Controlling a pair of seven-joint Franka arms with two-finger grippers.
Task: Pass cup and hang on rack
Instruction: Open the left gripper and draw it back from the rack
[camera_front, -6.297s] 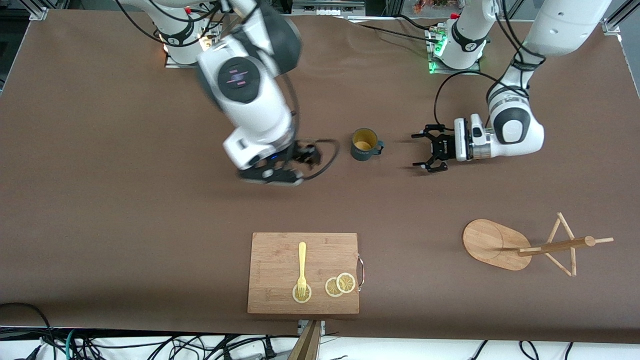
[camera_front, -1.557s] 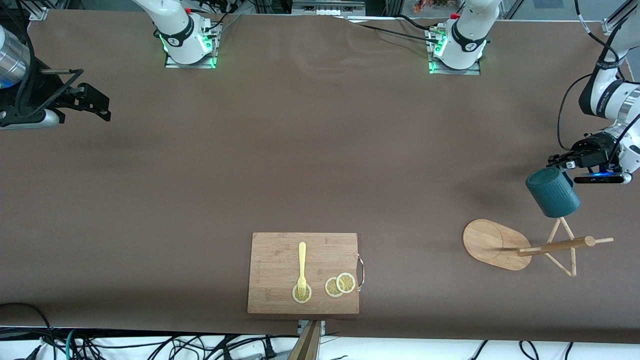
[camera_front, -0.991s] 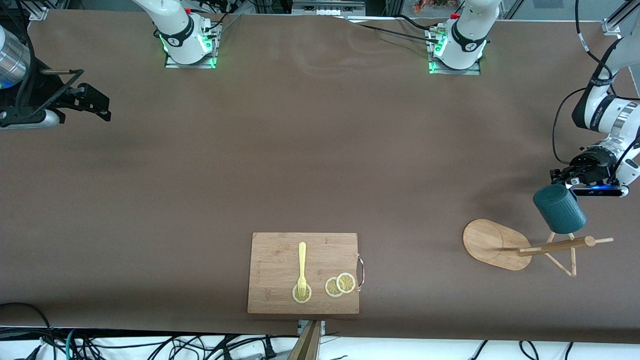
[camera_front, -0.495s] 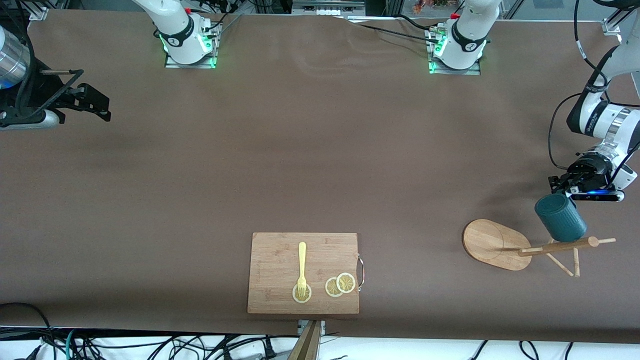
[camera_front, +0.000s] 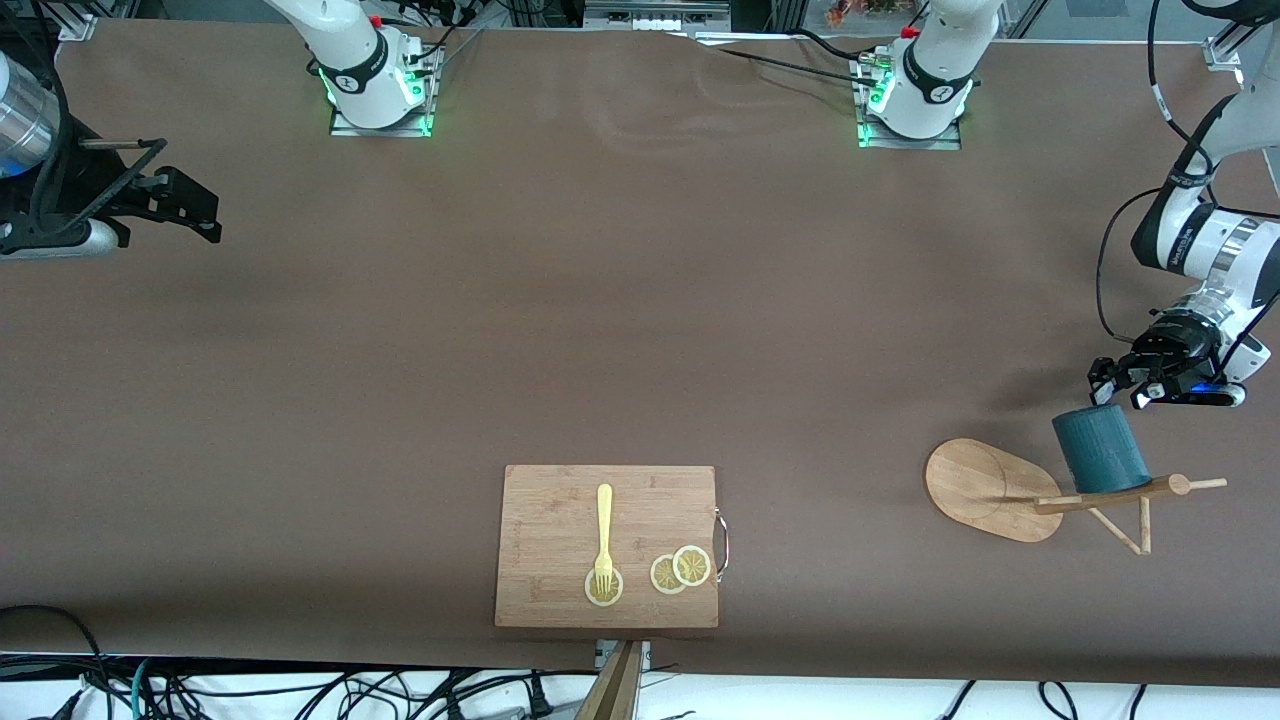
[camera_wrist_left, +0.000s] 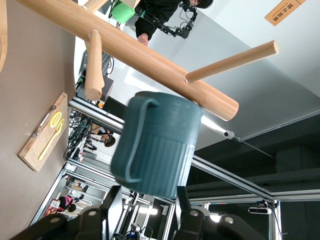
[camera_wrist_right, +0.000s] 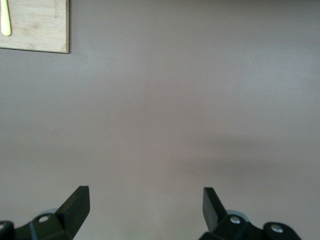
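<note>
The dark teal cup (camera_front: 1098, 450) hangs mouth-down against the post of the wooden rack (camera_front: 975, 485), which stands at the left arm's end of the table. My left gripper (camera_front: 1118, 384) is open just above the cup and apart from it. In the left wrist view the cup (camera_wrist_left: 157, 145), handle showing, sits under the rack's post (camera_wrist_left: 150, 55), a little way off from my open left gripper (camera_wrist_left: 146, 202). My right gripper (camera_front: 190, 205) is open and empty, and the right arm waits at its end of the table; the right wrist view shows the right gripper (camera_wrist_right: 145, 205) over bare table.
A wooden cutting board (camera_front: 607, 546) with a yellow fork (camera_front: 604, 535) and lemon slices (camera_front: 680, 568) lies near the front edge. Its corner (camera_wrist_right: 35, 25) shows in the right wrist view. Thin pegs (camera_front: 1125, 525) stick out from the rack's post.
The left gripper lifted the cup onto the rack and opened. The cup has swung toward the rack's base and hangs free, and the gripper has drawn slightly away.
</note>
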